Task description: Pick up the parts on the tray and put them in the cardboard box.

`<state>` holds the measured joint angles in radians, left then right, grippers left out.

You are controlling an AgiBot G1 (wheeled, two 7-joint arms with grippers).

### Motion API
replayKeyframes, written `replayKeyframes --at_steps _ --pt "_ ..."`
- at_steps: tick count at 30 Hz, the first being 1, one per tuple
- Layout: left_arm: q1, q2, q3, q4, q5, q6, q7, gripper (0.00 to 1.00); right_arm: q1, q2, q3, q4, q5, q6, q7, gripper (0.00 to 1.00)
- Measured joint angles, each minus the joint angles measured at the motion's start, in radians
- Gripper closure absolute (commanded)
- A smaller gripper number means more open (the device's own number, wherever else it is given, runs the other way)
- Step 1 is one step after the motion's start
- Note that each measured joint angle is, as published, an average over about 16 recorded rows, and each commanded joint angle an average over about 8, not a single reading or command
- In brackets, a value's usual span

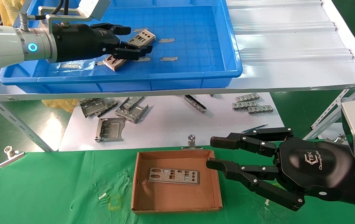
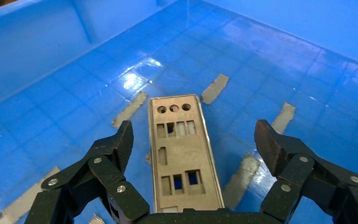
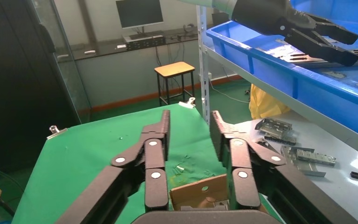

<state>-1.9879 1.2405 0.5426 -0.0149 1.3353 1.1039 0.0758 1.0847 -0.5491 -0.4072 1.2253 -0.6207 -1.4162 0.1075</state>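
Observation:
A silver-grey plate (image 1: 143,36) lies on the floor of the blue tray (image 1: 227,74). My left gripper (image 1: 137,39) is open just over it. In the left wrist view the plate (image 2: 182,154) runs lengthwise between the fingers of that gripper (image 2: 194,137), which stand apart from its long edges. More plate metal shows under the hand (image 1: 115,62). The cardboard box (image 1: 177,199) sits on the green cloth and holds one plate (image 1: 173,175). My right gripper (image 1: 212,153) is only slightly open and is empty at the box's right edge; its wrist view (image 3: 189,116) shows nothing between the fingers.
Grey tape strips (image 1: 166,40) (image 1: 168,58) stick to the tray floor. Bent grey brackets (image 1: 132,109) (image 1: 109,129) (image 1: 252,105) lie on the white lower table. Metal clips (image 1: 191,140) (image 1: 9,152) hold the green cloth's far edge. A white ribbed shelf (image 1: 289,37) lies to the tray's right.

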Motion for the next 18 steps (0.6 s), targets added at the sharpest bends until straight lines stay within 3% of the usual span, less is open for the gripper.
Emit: replayKeyframes --at_steps 18 --pt "-0.006 0.013 0.002 0.012 0.003 -0.028 0.007 1.0 0.0 0.0 0.0 0.0 0.0 0.0 0.0 0.0"
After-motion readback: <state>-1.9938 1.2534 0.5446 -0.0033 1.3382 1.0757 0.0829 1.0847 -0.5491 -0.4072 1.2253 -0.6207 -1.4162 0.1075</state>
